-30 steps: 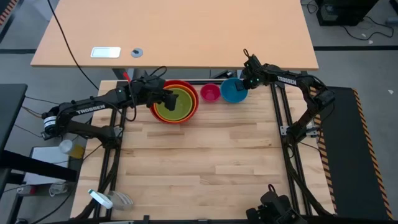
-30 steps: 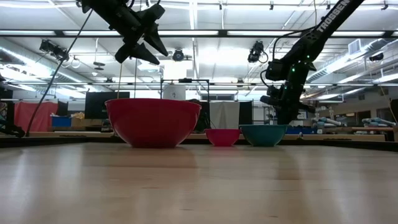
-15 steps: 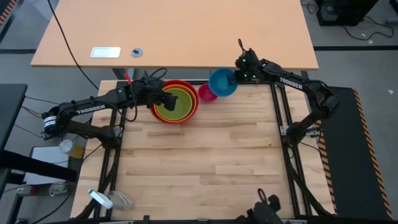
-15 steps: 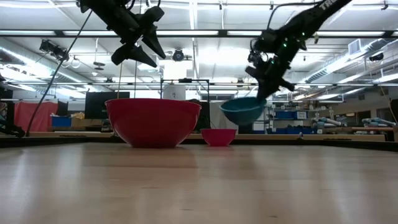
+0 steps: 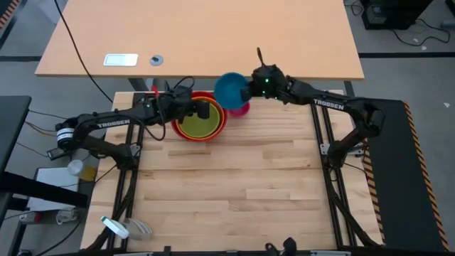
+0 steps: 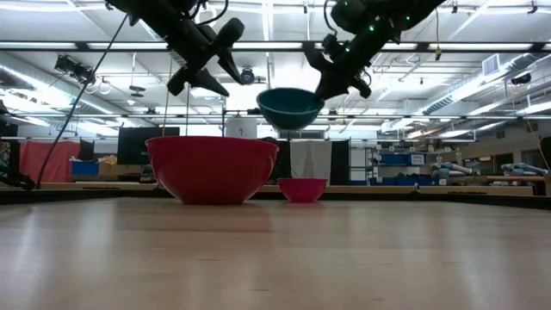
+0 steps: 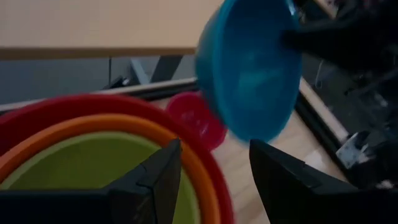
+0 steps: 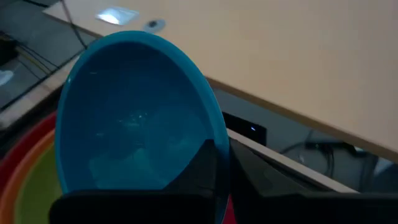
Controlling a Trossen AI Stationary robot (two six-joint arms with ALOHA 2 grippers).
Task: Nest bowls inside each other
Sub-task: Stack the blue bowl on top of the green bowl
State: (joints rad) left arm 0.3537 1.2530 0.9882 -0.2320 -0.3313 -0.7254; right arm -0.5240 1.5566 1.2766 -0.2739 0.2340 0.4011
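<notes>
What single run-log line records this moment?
right gripper: shut on blue bowl, airborne | left gripper: open, over yellow-green bowl | nested: red, orange, yellow-green | pink bowl: on table

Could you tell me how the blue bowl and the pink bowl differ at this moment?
The blue bowl hangs in the air, its rim pinched by the right gripper; the pink bowl sits on the table, free of either gripper. The blue bowl is larger than the pink bowl. Both are round, glossy and outside the red bowl.
</notes>
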